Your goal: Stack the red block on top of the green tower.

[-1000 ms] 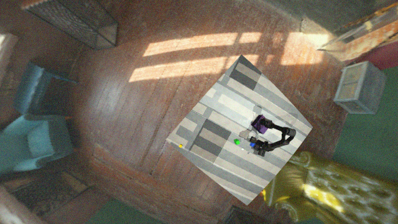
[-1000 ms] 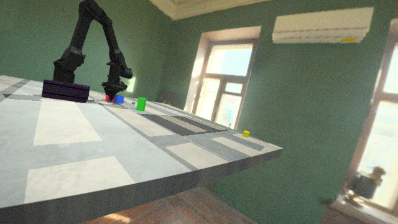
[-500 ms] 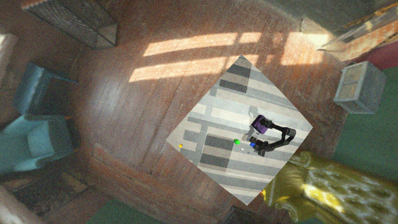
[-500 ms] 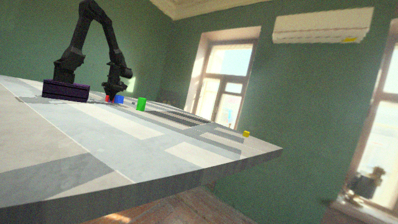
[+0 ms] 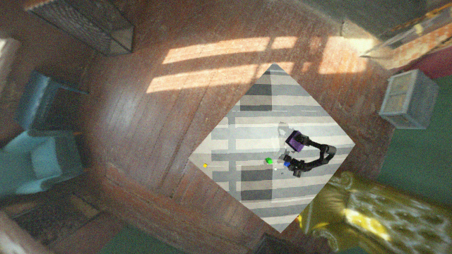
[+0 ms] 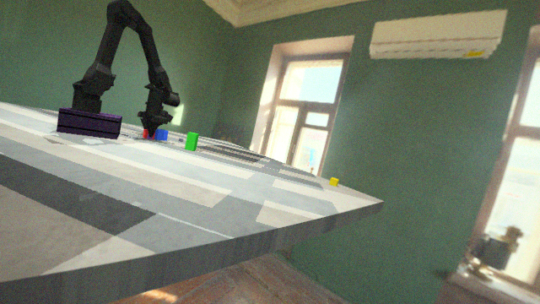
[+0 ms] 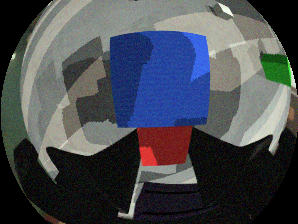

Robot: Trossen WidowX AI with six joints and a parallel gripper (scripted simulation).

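The red block [image 6: 145,134] [image 7: 167,150] is between the fingers of my gripper [image 7: 164,130] [image 6: 151,133], which is shut on it, low at the table top. In the top view the arm hides the red block. The green tower [image 5: 269,161] [image 6: 191,141] [image 7: 276,70] stands upright on the table, a short way off from the gripper, and shows at the right edge of the wrist view. Nothing rests on top of it.
A larger blue block [image 5: 287,164] [image 6: 161,135] [image 7: 160,80] is right beside the red block, toward the green tower's side. A purple box [image 5: 296,141] [image 6: 89,123] is at the arm's base. A small pale cube [image 7: 223,10] and a yellow block [image 5: 205,165] [image 6: 334,181] lie farther off.
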